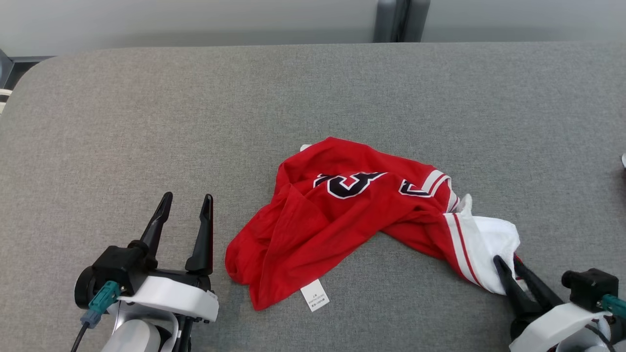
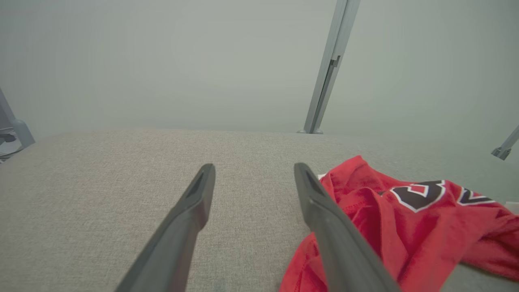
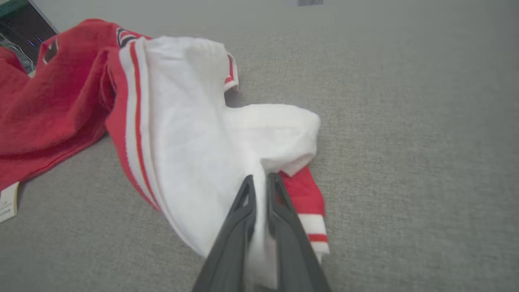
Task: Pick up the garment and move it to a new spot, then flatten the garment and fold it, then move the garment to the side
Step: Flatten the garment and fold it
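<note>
— When reading the head view, what lies where?
— One garment (image 1: 337,215) lies crumpled mid-table (image 1: 146,98). The left hand (image 1: 188,196) stands beside it.
— Left wrist view?
— Fingers wide, holding nothing.
— Right wrist view?
— The right hand (image 3: 261,177) pinches the garment's white part. Open the fingers and release the pinch. Count: two hands, one garment.

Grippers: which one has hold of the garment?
The right gripper, its fingers pinched together on the white end of the garment. The left gripper stands wide open beside it, holding nothing.
</note>
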